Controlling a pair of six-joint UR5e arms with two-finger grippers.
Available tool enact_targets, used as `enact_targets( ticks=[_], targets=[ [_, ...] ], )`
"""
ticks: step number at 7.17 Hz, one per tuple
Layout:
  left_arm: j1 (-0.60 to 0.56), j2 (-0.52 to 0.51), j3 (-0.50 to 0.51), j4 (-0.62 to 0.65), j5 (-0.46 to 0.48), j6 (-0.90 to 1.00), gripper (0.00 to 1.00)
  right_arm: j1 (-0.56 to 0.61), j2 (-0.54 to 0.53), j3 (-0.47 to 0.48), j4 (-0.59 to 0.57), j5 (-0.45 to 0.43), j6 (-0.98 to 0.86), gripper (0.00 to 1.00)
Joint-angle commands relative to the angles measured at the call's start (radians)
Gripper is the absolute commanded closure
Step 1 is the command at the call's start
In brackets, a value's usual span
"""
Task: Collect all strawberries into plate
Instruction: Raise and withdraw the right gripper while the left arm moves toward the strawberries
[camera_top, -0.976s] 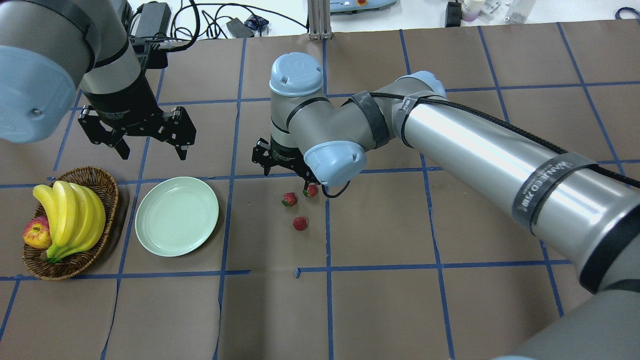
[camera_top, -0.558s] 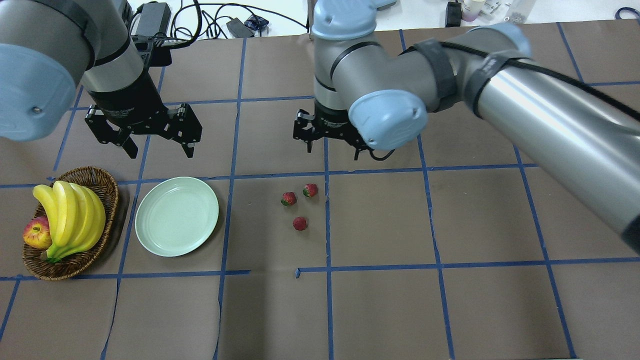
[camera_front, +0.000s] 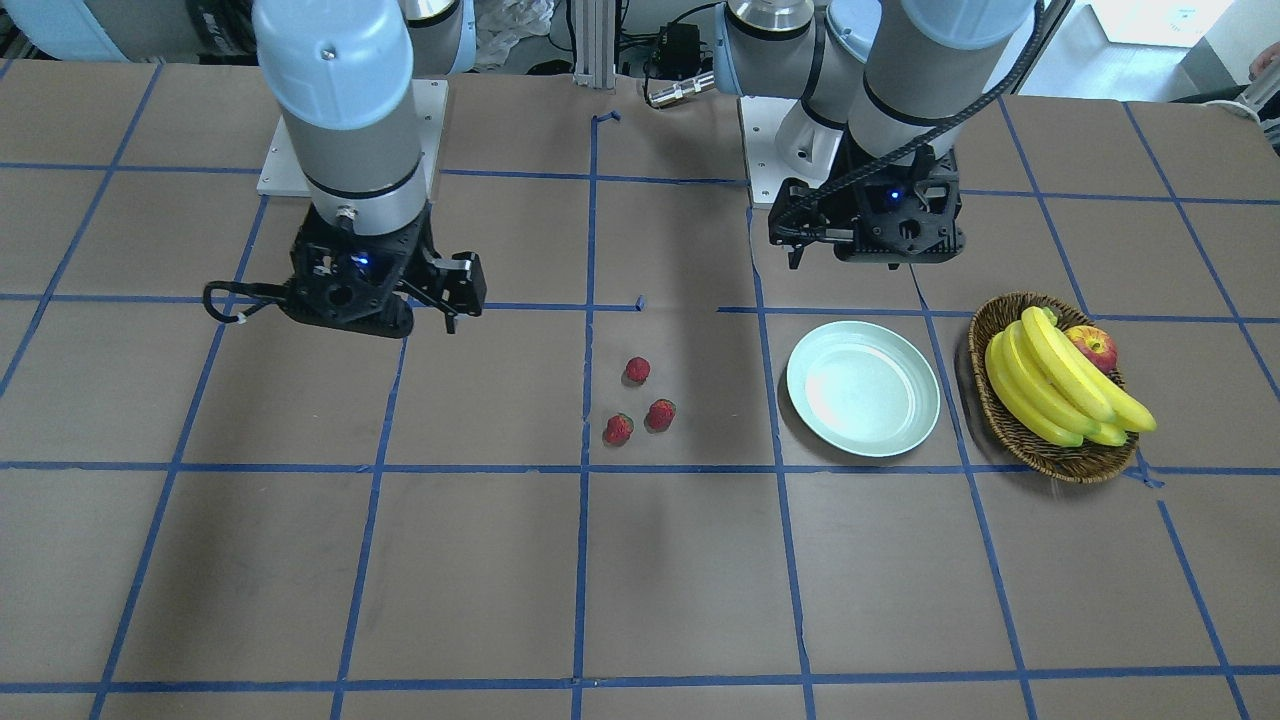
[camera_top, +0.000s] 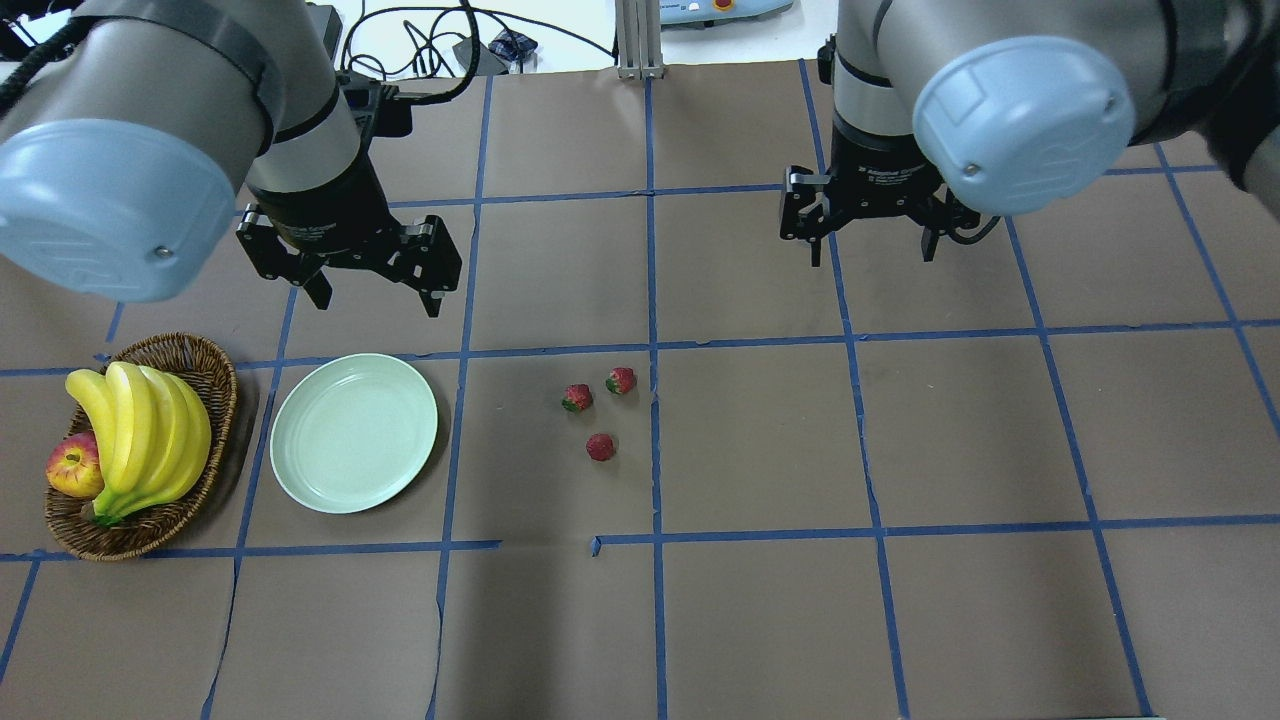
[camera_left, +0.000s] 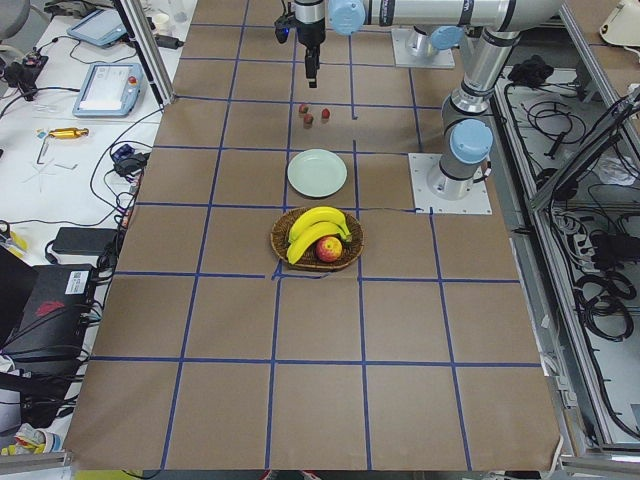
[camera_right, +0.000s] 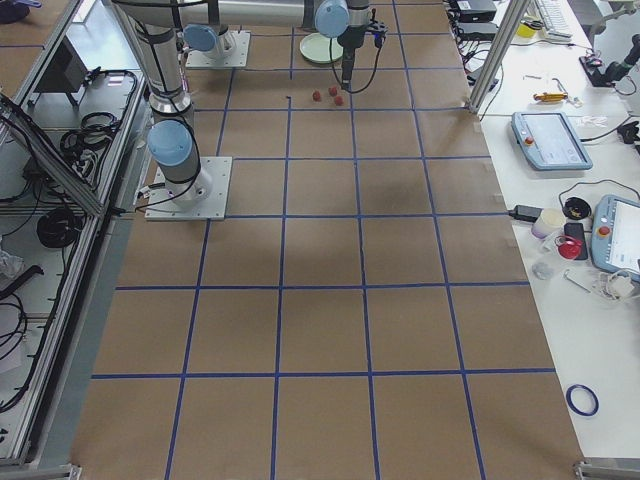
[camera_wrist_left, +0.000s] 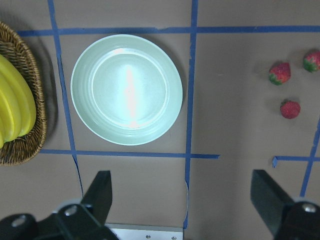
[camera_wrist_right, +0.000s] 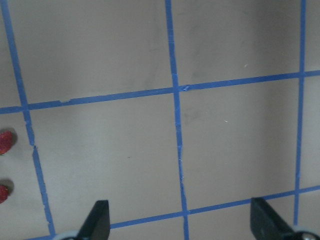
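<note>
Brown tabletop (camera_top: 760, 620): L tool (camera_top: 378, 300) & R tool (camera_top: 873, 256) both spread wide, holding nothing, strawberries (camera_top: 600, 447) untouched.

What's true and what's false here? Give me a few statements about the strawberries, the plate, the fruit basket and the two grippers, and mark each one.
1. All three strawberries lie on the table, none on the plate. True.
2. The plate sits between the basket and the strawberries. True.
3. The left gripper is shut on a strawberry. False: it is open and empty, above the table near the plate.
4. The apple lies on the plate. False: it is in the basket, beside the bananas.
5. The right gripper is open and holds nothing. True.
</note>
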Motion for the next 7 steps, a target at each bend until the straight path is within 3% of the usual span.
enact_targets(
  ticks=[1,2,5,7],
  targets=[
    [-0.022,-0.027,-0.007,0.083,-0.011,-0.070,0.00,-0.044,-0.067,-0.002,0.043,-0.009,-0.061,0.00],
    [-0.022,-0.049,-0.021,0.121,-0.014,-0.081,0.00,-0.044,-0.107,-0.002,0.103,0.010,-0.061,0.00],
    [-0.023,-0.107,-0.027,0.192,-0.097,-0.145,0.00,-0.038,-0.161,0.003,0.203,0.208,-0.062,0.00],
    [-0.048,-0.155,-0.041,0.244,-0.096,-0.153,0.00,-0.041,-0.160,0.012,0.257,0.196,-0.210,0.00]
  ],
)
